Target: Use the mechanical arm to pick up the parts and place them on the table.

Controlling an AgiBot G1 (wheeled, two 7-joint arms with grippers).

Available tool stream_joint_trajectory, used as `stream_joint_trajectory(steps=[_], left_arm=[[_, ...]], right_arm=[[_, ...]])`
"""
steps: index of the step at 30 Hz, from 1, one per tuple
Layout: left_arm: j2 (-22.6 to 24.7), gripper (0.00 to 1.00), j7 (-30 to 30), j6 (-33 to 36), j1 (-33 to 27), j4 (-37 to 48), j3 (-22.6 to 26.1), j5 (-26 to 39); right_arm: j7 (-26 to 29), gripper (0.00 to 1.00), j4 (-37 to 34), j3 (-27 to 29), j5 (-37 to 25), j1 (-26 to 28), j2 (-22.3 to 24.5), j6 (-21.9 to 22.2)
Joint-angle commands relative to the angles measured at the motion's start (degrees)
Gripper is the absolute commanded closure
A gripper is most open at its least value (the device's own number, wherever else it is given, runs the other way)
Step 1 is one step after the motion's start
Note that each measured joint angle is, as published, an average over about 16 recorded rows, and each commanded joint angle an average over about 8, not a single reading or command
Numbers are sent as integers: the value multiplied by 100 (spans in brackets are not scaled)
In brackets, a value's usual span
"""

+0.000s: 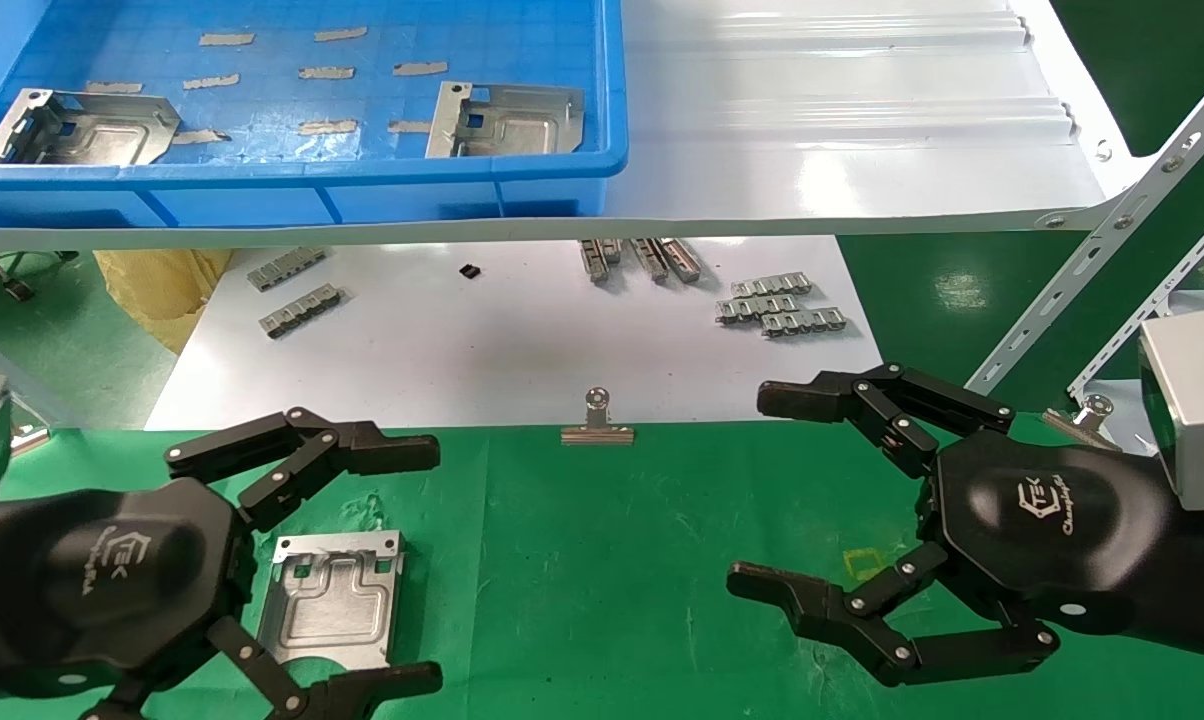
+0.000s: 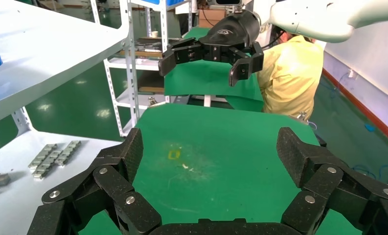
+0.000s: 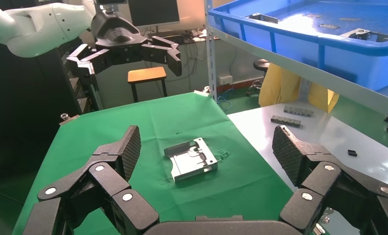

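One silvery part (image 1: 334,598) lies flat on the green table (image 1: 602,560); it also shows in the right wrist view (image 3: 191,159). My left gripper (image 1: 412,565) is open and empty, held above the cloth with its fingers either side of that part in the head view. The part is out of the left wrist view, where the left gripper (image 2: 211,156) frames bare cloth (image 2: 221,132). Two more parts (image 1: 82,125) (image 1: 507,118) lie in the blue bin (image 1: 362,185). My right gripper (image 1: 762,490) is open and empty over the table's right side.
The blue bin stands on a glossy white shelf (image 1: 842,150). A white sheet (image 1: 482,350) holds grey toothed strips (image 1: 782,305). A silver binder clip (image 1: 597,425) sits at the sheet's front edge. A slanted shelf upright (image 1: 1092,260) stands at the right.
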Motion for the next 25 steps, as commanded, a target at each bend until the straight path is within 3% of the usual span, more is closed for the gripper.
stream_joint_trajectory(steps=[1, 25], left_arm=[[3, 0, 13, 0, -12, 29, 14, 8], [22, 0, 58, 11, -69, 135, 68, 48]], right_arm=[[0, 0, 0, 0, 0, 0, 0, 0], [0, 0, 0, 0, 0, 0, 0, 0]])
